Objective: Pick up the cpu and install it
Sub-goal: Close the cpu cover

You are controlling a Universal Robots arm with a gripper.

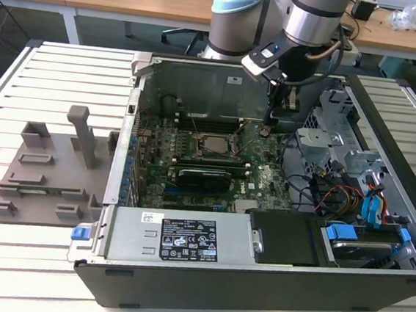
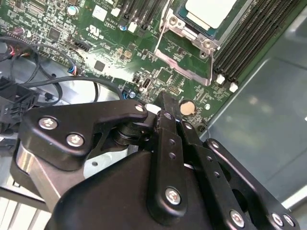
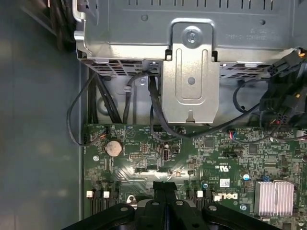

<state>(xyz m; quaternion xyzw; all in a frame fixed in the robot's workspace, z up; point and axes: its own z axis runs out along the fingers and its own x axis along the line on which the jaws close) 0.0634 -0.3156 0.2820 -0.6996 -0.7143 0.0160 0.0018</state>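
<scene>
The cpu, a silver-grey square chip, lies in the motherboard socket with a metal retention frame around it. In the exterior view the cpu sits mid-board inside the open computer case. My gripper hangs low over the green board, off to the exterior view's right of the socket and apart from the chip. The black fingers press together with nothing between them. In the first wrist view the gripper points at the board near a coin battery.
A grey plastic tray with upright posts lies on the slatted table at the exterior view's left. A long black card sits in front of the socket. A metal drive cage and cable bundles crowd the case's right side.
</scene>
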